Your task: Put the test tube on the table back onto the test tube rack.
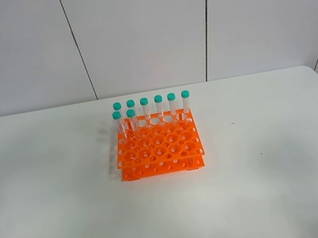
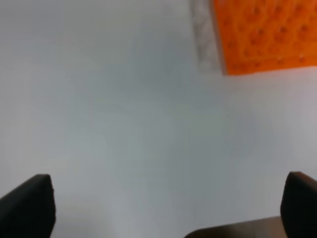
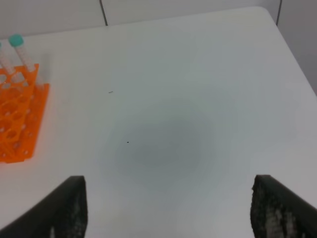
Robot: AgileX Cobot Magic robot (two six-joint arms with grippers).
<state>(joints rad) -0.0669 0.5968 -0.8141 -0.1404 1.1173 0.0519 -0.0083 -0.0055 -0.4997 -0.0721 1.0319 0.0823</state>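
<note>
The orange test tube rack (image 1: 159, 149) stands near the middle of the white table (image 1: 274, 148). Several teal-capped tubes (image 1: 159, 105) stand upright in its far holes. No test tube lying on the table shows in any view. Only a small dark tip of my left arm appears at the left edge of the exterior high view. My left gripper (image 2: 166, 210) is open over bare tabletop, with a blurred corner of the rack (image 2: 267, 34) ahead of it. My right gripper (image 3: 171, 210) is open too, nothing between its fingers; the rack's edge (image 3: 20, 124) and one capped tube (image 3: 20, 49) lie off to one side.
Grey wall panels (image 1: 138, 31) rise behind the table's far edge. The table's rounded far right corner (image 3: 262, 12) shows in the right wrist view. A few small dark specks (image 1: 232, 123) mark the tabletop right of the rack.
</note>
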